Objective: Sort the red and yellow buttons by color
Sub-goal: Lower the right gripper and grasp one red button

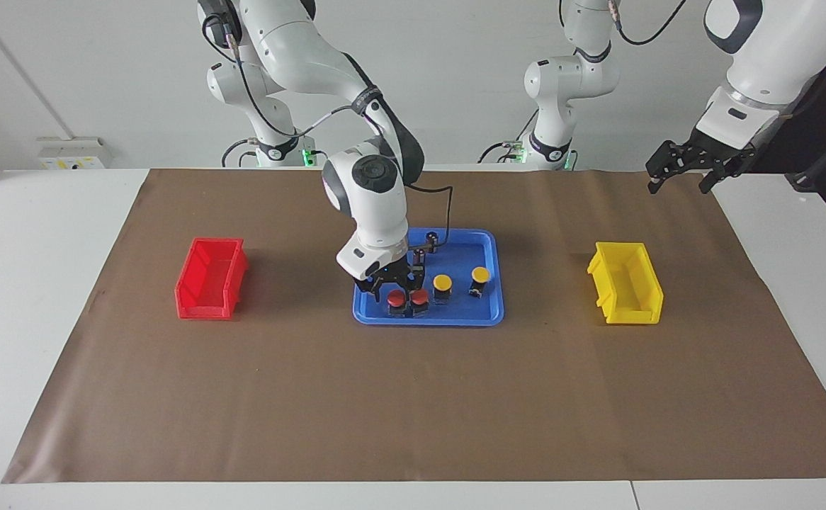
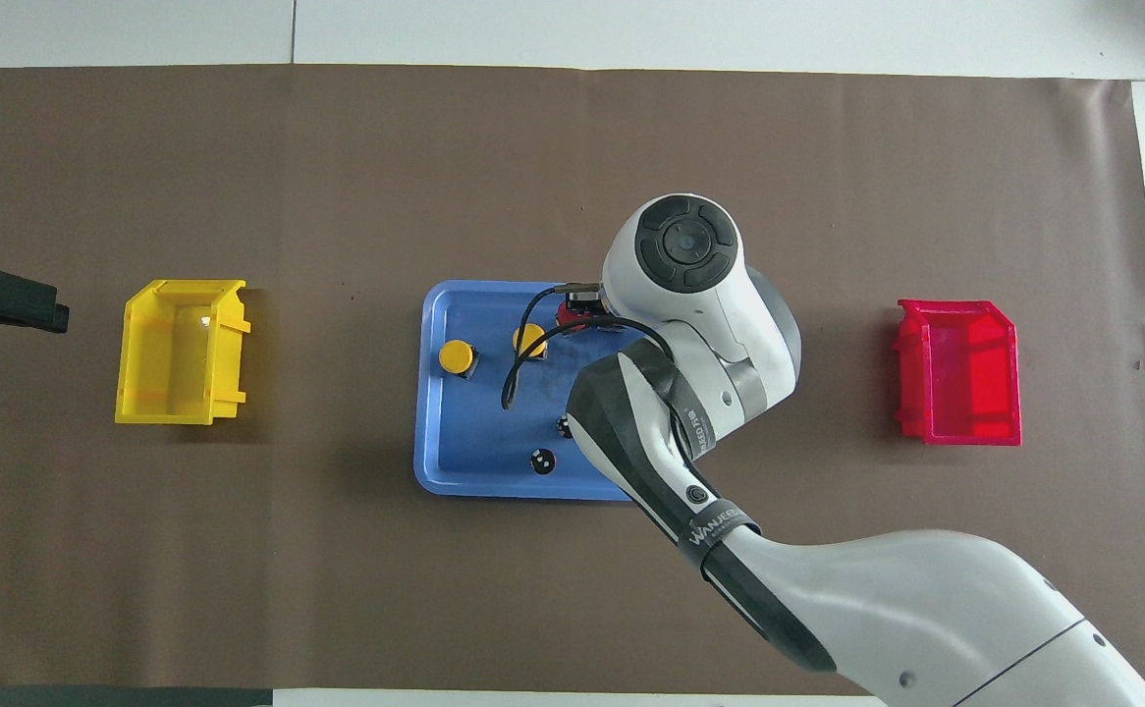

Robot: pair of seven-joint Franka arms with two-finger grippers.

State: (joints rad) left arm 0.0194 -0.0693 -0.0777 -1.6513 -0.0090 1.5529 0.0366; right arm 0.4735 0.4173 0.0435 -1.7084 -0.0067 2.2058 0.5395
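Brown paper sheet (image 1: 413, 397): covers most of the white surface (image 1: 30, 283); its bare stretch lies farthest from the robots.

Blue tray (image 1: 492, 312): sits mid-sheet, between the two bins.

Red buttons, two: stand side by side, almost touching, along the tray edge farthest from the robots, toward the right arm's end. First red button (image 1: 396, 300); second red button (image 1: 420, 298). In the overhead view the arm hides one and part of the other.

Yellow buttons, two: stand in the same row, toward the left arm's end of the tray. First yellow button (image 1: 443, 284) is just beside the red pair; second yellow button (image 1: 480, 275) stands a little apart from it. Both upright on black bodies.

Dark cylinders, two: one dark cylinder (image 2: 542, 460) lies near the tray edge closest to the robots; another dark cylinder (image 1: 432, 241) stands beside it, partly hidden by the arm.

Red bin (image 1: 210, 278): on the sheet toward the right arm's end, well apart from the tray.

Yellow bin (image 1: 625, 283): on the sheet toward the left arm's end, well apart from the tray.

Right claw (image 1: 390, 289): low over the tray, fingers spread apart either side of the first red button, gripping nothing.

Left claw (image 1: 681, 178): waits in the air over the sheet's edge at the left arm's end, fingers parted, empty.
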